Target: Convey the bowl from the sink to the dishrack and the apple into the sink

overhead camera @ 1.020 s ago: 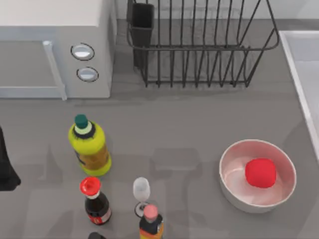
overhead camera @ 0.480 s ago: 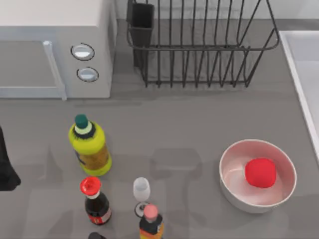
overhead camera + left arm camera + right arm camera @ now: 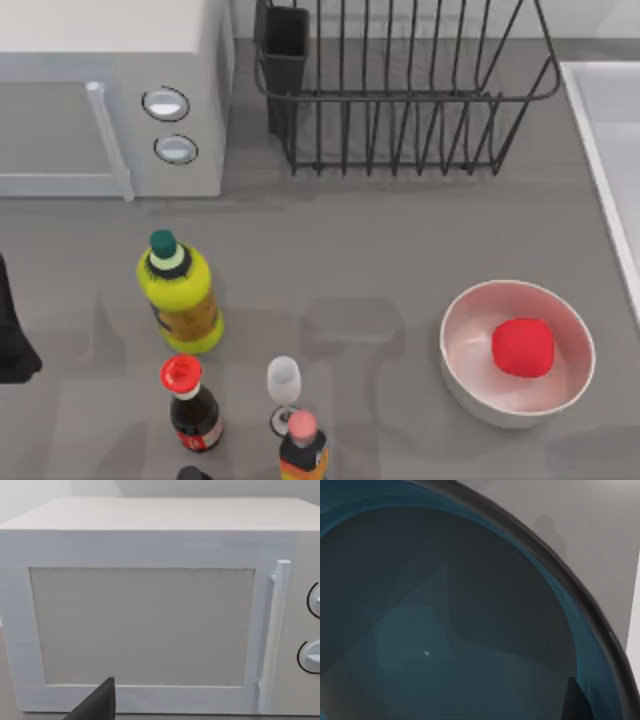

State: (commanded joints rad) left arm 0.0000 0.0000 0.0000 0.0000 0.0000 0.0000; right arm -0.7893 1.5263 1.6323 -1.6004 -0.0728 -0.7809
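Nothing shifted up top; bowl [image 3: 445, 630] sits close under my right wrist, grip perhaps unreadable.

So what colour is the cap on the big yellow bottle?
Dark green, on the yellow bottle; the top view shows it best.
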